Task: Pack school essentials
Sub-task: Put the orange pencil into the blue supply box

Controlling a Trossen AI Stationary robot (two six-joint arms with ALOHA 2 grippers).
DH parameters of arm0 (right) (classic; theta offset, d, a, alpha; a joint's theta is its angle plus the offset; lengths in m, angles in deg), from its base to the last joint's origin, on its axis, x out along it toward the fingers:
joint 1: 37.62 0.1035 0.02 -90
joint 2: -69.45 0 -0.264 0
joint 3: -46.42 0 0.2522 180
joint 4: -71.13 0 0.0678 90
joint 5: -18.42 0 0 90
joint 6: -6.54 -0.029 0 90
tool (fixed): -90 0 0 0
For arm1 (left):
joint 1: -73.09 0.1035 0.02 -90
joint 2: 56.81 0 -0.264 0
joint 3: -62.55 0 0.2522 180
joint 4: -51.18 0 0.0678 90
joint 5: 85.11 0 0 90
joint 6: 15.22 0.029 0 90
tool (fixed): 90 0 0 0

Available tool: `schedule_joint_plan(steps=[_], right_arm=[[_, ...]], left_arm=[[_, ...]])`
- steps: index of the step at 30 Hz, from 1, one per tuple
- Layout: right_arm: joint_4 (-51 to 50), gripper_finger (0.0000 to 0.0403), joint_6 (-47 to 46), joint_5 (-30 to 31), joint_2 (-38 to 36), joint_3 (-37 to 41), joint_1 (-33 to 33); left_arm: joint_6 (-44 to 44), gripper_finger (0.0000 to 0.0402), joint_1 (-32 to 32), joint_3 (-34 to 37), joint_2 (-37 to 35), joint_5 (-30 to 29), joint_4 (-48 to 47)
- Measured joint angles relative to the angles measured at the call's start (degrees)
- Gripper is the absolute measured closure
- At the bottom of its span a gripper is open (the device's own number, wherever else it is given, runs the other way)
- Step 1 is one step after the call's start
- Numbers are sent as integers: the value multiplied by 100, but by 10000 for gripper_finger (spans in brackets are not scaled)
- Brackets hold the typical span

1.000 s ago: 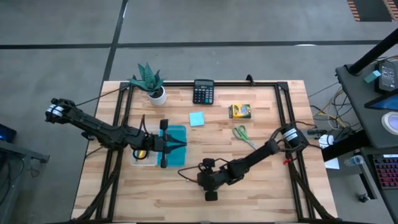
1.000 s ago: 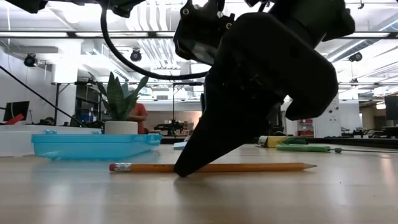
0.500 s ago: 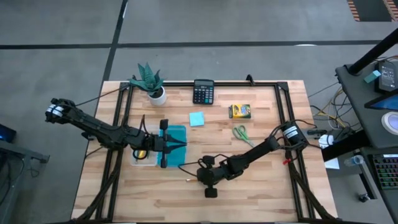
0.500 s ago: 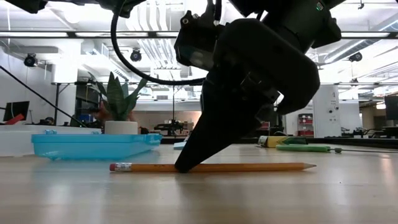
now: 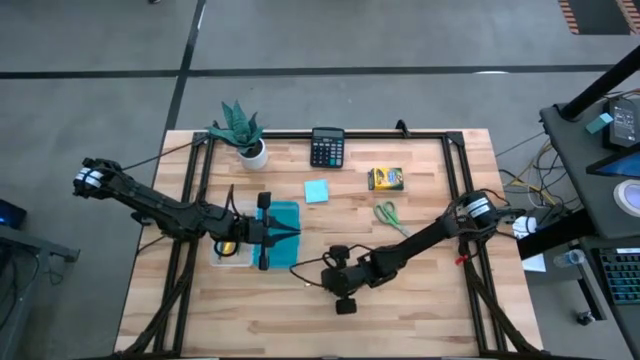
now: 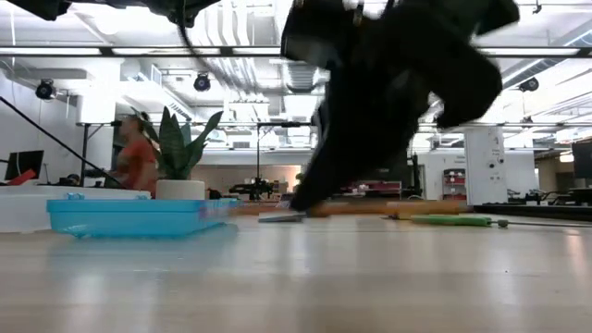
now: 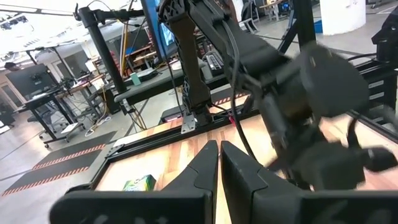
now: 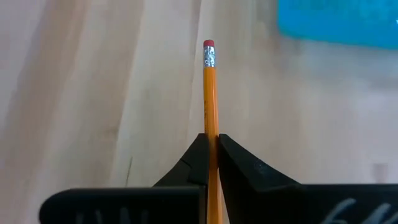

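The right gripper (image 8: 212,163) sits at the near middle of the table (image 5: 420,310), its two dark fingers (image 8: 191,160) pressed together on a yellow pencil (image 8: 209,93), which runs out between them with its red eraser tip leading and the wood showing beneath it. In the low view that arm is a dark blur, with the pencil (image 6: 361,209) showing as an orange streak clear of the tabletop. Just beyond, toward the left, the left gripper (image 5: 297,233) lies over a teal lid (image 5: 283,222), its fingers (image 7: 202,167) together with nothing seen between them; beside it is a clear box (image 5: 232,254). A little farther back, in the middle, lies a light-blue sticky pad (image 5: 317,191), and to its right green-handled scissors (image 5: 387,214) rest flat. Behind the scissors sits a yellow crayon box (image 5: 385,179), also seen from the left wrist (image 7: 138,183). At the far edge stand a black calculator (image 5: 326,147) and, left of it, a green plant (image 5: 240,127) in a white pot. In the room beyond the table, behind the plant, a person (image 6: 137,162) in an orange top stands.
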Motion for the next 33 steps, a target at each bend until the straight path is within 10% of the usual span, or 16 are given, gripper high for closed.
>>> schedule_joint_plan(steps=[13,33], right_arm=[[233,390,522,530,-1294,614,280],[5884,390,2234,761,-2023,2410,373]], left_arm=[[0,401,-1,2,0,1,3],[-279,400,-1,0,66,8,299]])
